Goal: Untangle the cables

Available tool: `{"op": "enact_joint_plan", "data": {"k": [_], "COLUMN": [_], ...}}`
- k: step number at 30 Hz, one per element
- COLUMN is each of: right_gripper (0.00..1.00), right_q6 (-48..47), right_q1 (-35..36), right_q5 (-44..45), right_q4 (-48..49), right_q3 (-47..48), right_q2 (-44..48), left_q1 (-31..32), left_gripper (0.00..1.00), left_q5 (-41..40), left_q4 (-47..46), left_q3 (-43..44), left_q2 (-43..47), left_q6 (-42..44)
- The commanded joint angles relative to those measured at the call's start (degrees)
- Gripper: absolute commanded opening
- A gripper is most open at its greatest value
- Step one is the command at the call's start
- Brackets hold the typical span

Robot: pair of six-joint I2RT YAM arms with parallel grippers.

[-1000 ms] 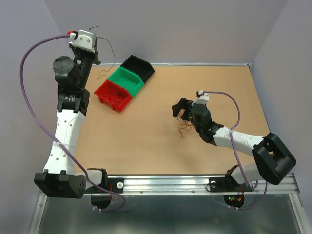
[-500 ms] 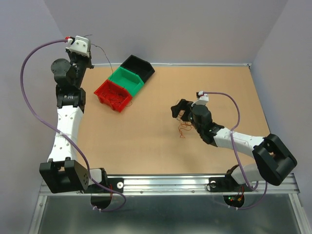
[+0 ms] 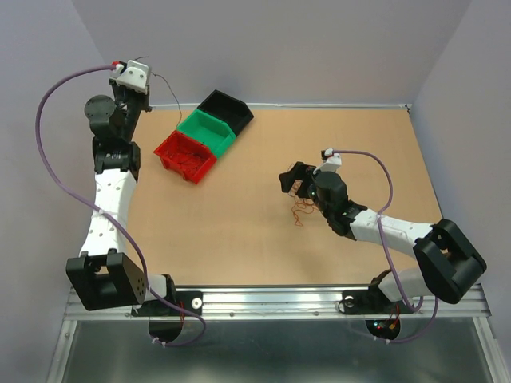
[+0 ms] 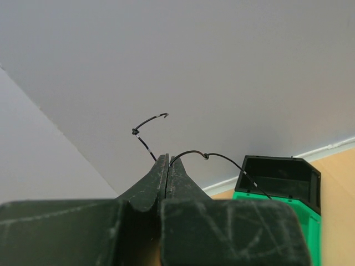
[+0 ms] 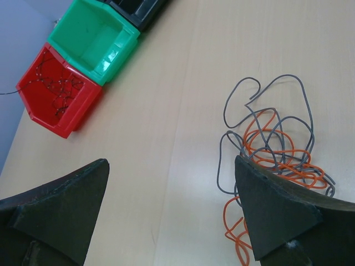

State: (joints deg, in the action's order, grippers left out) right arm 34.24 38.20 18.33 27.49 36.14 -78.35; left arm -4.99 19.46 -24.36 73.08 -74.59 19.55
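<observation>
The cables [image 5: 274, 155] lie just below right gripper [image 5: 171, 166].

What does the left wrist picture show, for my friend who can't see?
The left gripper is shut on a thin black wire, with a pale wall behind. At the lower right are a black bin and a green bin, side by side.

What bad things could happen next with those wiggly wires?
The left end effector pinches the black wire only at its very tips, high up, so it might slip and miss the red bin. The open right end effector hangs over the grey and orange wires, which loop through each other; closing there might grab both colours and tighten the tangle.
</observation>
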Motion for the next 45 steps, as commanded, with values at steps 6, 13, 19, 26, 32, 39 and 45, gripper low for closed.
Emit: {"op": "enact_joint_plan", "data": {"k": [6, 13, 19, 26, 32, 39, 45], "right_gripper": [1.0, 1.0, 1.0, 1.0, 1.0, 1.0, 1.0], "right_q6": [-0.75, -0.75, -0.84, -0.93, -1.02, -1.02, -1.02], "right_q1": [-0.05, -0.05, -0.05, -0.05, -0.05, -0.05, -0.05], "right_q5": [-0.75, -1.72, -2.15, -2.59, -2.86, -3.03, -3.21], "right_q4": [2.84, 3.1, 3.28, 3.37, 3.37, 3.54, 3.54], "right_q3": [-0.99, -0.9, -0.72, -0.63, -0.63, -0.72, -0.72], "right_q2": [1.71, 1.27, 0.65, 0.48, 0.56, 0.91, 0.83], "left_q1": [-2.3, -2.3, -1.95, 3.23, 4.82, 4.82, 4.82], "left_gripper": [0.0, 0.0, 0.0, 0.0, 0.0, 0.0, 0.0], "left_q5": [1.8, 3.47, 5.06, -3.72, -7.51, -14.97, -22.18], "left_q4": [-3.5, -3.59, -1.49, 12.99, 21.62, 24.27, 17.53], "left_q3": [-0.91, -4.96, -7.42, -2.34, 3.21, 7.16, 1.64], "left_q2": [-1.0, -3.19, -5.04, -12.06, -19.97, -27.27, -24.91], "left_q6": [6.11, 11.21, 15.25, 24.74, 26.59, 25.62, 27.73]}}
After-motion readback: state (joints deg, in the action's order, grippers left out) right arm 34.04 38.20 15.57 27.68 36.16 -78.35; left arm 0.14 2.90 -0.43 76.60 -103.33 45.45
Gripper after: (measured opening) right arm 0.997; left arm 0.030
